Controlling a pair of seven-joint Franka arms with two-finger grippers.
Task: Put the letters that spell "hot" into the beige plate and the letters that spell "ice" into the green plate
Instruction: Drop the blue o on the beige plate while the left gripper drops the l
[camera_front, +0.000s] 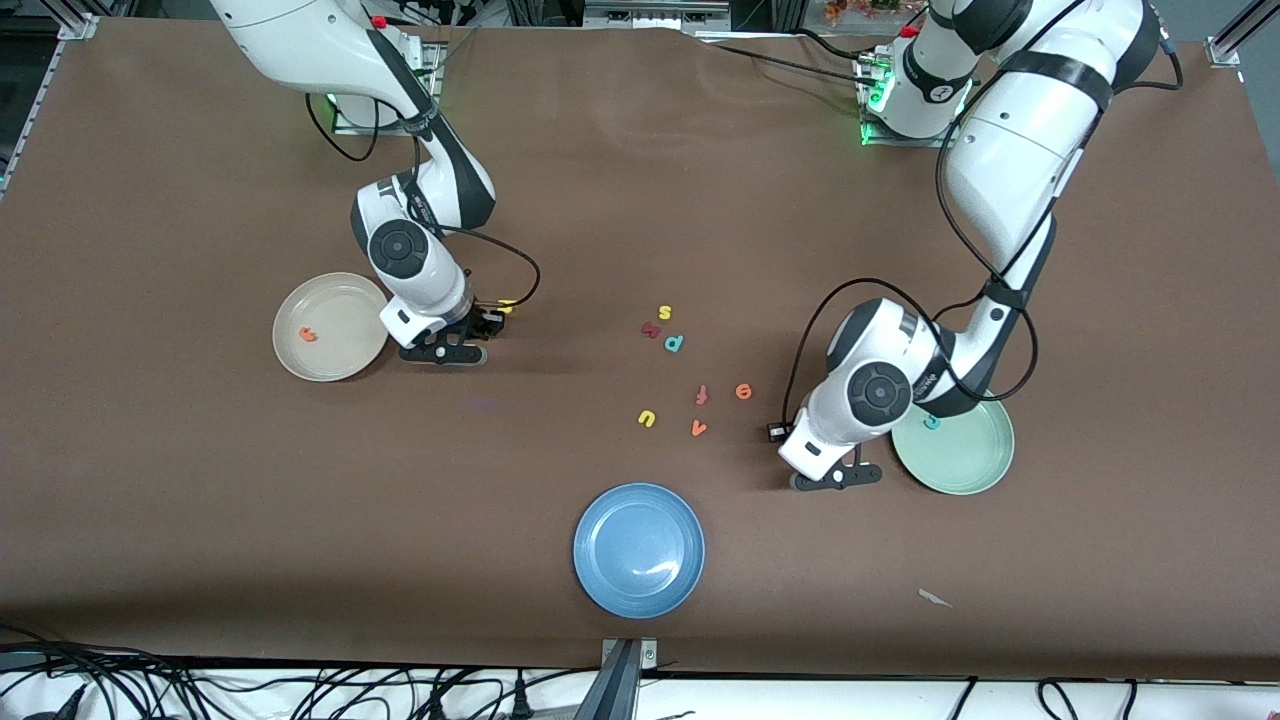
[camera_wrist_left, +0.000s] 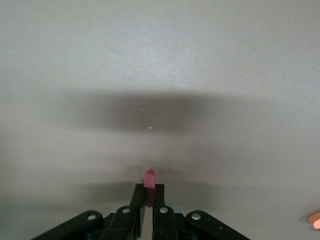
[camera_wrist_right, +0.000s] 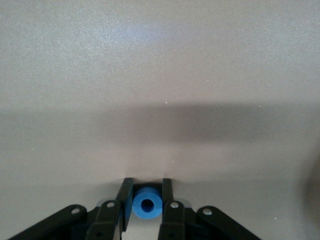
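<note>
My right gripper (camera_front: 492, 322) is low over the table beside the beige plate (camera_front: 345, 365), shut on the blue o (camera_wrist_right: 137, 206). The orange t (camera_front: 307, 334) lies in that plate. A yellow h (camera_front: 508, 305) shows partly, right next to the right gripper's fingers. My left gripper (camera_front: 778, 433) is low beside the green plate (camera_front: 975, 470), shut on the dark red i (camera_wrist_left: 149, 176), which sticks out past its fingertips. The teal c (camera_front: 931, 422) lies in the green plate. The orange e (camera_front: 743, 391) is on the table close to the left gripper.
Mid-table lie a yellow s (camera_front: 664, 313), a dark red letter (camera_front: 651, 329), a teal p (camera_front: 674, 343), a reddish f (camera_front: 701, 394), a yellow u (camera_front: 647, 418) and an orange v (camera_front: 698, 428). A blue plate (camera_front: 639, 590) sits nearest the front camera.
</note>
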